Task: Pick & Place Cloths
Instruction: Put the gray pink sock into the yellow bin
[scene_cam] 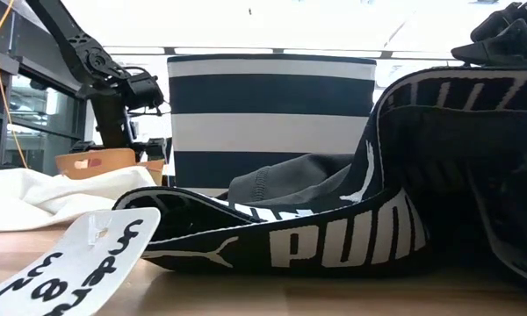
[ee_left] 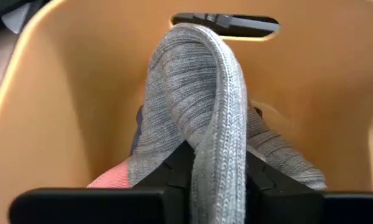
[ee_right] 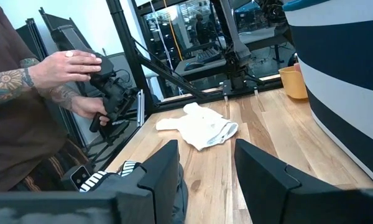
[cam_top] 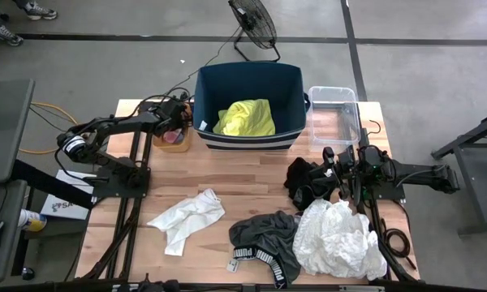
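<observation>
The left gripper point(ee_left: 214, 186) is over the orange tray point(ee_left: 68, 112), jaws clamped on the grey-pink sock point(ee_left: 202, 106). The right gripper point(ee_right: 205, 168) waits above the bench point(ee_right: 280, 130), jaws apart and empty.

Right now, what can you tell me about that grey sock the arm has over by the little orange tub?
The sock is a ribbed grey knit with a pink tip showing low down. It is folded over in a loop and pinched between the fingers of the left gripper, hanging inside the small orange tub with the tub's handle slot behind it. From above, that gripper sits over the tub at the table's back left, beside the navy bin. Whether the sock touches the tub's floor cannot be seen.
</observation>
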